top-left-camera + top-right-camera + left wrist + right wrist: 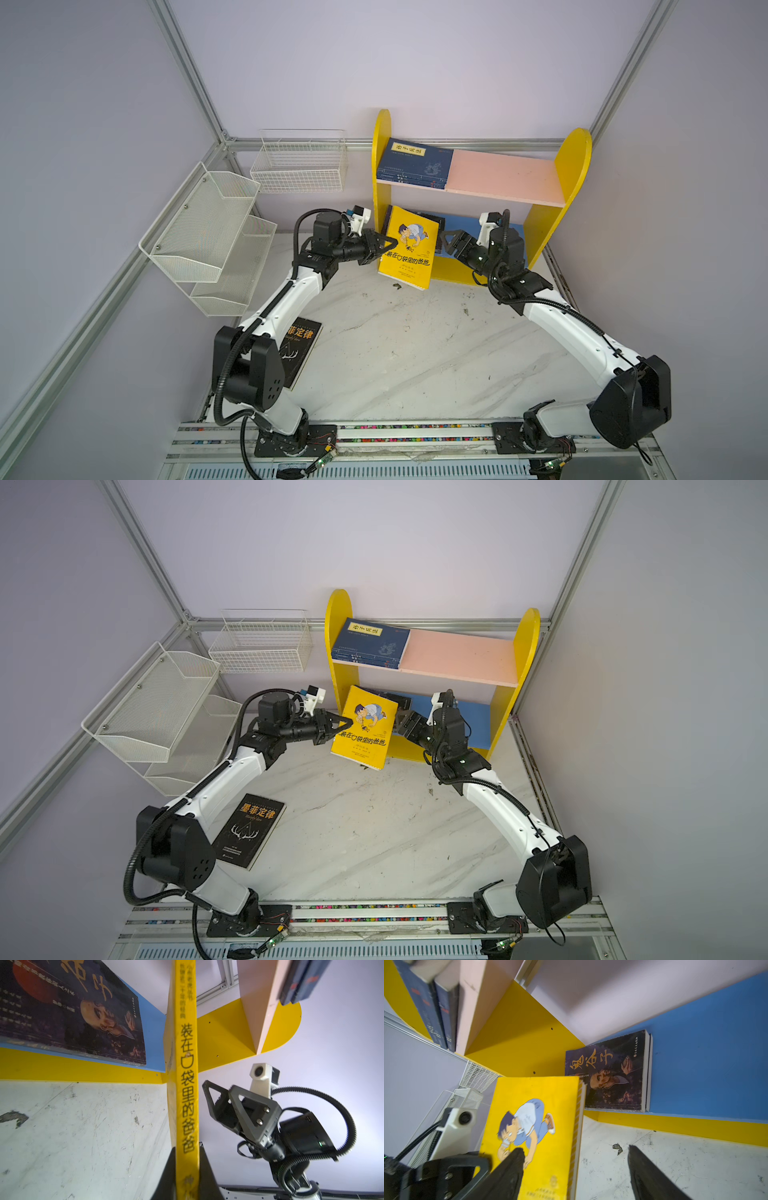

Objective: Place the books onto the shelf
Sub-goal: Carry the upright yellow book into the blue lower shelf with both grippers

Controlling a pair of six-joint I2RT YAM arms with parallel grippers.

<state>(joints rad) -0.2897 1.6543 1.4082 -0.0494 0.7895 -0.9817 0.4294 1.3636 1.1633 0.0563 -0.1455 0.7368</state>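
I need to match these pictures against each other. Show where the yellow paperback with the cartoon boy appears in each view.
Top view: yellow paperback with the cartoon boy, mid-picture.
Top view: the paperback, mid-picture too.
Left wrist: the paperback, spine only, running top to bottom.
Right wrist: the paperback, front cover, lower middle.
Shared landmark: blue wooden lower shelf board, behind it.

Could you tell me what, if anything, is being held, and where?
The left pincer clamps the yellow book by its spine edge; the right pincer stands open, empty.

The yellow book (187,1088) reads 装在口袋里的爸爸, black book (249,829) 墨菲定律, dark book (614,1072) 鬼谷子, navy book (370,642) 孙子兵法.
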